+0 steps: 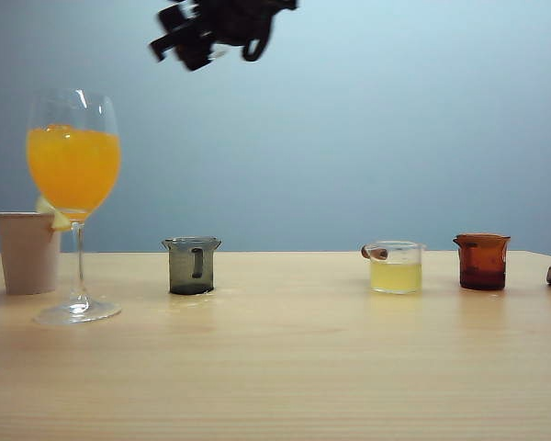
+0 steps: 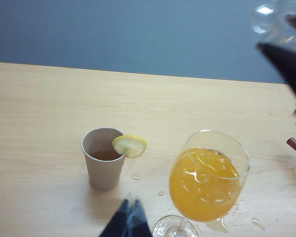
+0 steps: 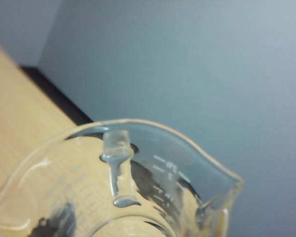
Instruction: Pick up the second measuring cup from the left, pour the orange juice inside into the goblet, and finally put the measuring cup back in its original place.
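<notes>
A: Where is the right gripper (image 1: 197, 37)?

B: High above the surface (image 1: 285, 358), left of centre, a dark blurred shape against the grey wall. It is well above the cups and to the right of the goblet (image 1: 73, 197).

A: And its jaws?

B: Clamped on a clear measuring cup. The right wrist view is filled by that clear cup, with its flared rim and pouring lip, and it looks emptied. Its tilt I cannot tell.

A: The orange juice (image 1: 73, 168)?

B: In the goblet's bowl, which stands upright at the far left, just right of a paper cup (image 1: 26, 252) with a lemon slice (image 2: 129, 145) on its rim. Droplets lie on the surface around the goblet's foot.

A: The left gripper (image 2: 129, 219)?

B: High, near the goblet and paper cup, only dark fingertips showing; they seem close together, but whether its jaws are apart I cannot tell.

A: Other cups?

B: A smoky grey cup (image 1: 192, 265) mid-left, then a clear one with pale yellow liquid (image 1: 396, 267) and a brown cup (image 1: 482, 261) to the right.
</notes>
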`<control>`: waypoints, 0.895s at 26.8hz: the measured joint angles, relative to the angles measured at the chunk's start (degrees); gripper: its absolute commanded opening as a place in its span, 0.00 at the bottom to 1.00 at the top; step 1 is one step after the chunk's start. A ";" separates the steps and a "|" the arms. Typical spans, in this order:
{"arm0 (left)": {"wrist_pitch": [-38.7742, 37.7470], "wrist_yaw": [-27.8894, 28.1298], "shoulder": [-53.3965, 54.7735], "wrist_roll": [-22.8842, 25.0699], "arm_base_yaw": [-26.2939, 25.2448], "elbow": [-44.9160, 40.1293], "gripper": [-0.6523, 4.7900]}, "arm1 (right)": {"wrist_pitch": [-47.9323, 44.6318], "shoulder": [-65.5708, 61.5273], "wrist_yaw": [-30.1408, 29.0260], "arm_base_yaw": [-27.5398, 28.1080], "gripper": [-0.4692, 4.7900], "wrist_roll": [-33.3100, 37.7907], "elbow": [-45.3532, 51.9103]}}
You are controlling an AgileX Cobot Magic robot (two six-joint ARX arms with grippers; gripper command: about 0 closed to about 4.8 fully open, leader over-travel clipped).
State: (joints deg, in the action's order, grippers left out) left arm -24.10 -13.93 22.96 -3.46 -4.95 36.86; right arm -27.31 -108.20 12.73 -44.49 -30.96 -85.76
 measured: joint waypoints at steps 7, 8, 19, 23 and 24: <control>-0.02 0.02 0.00 0.00 0.00 0.00 0.11 | -4.26 2.89 1.14 1.70 0.28 12.24 9.07; 0.00 0.02 0.00 0.00 -0.02 0.02 0.11 | -5.38 3.13 1.51 1.81 0.28 13.81 10.75; -0.02 0.00 -0.02 0.00 0.00 0.00 0.11 | -16.79 2.14 8.74 4.68 0.28 30.56 25.09; -0.02 0.00 -0.02 0.00 0.00 0.00 0.11 | -17.66 -1.79 8.70 6.05 0.28 33.38 25.35; -0.02 0.00 -0.02 0.00 0.00 0.02 0.11 | -18.84 -2.91 8.83 6.23 0.28 33.57 25.35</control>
State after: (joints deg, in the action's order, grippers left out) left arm -24.12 -13.93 22.94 -3.46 -4.95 36.88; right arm -46.15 -111.11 21.56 -38.26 2.61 -60.40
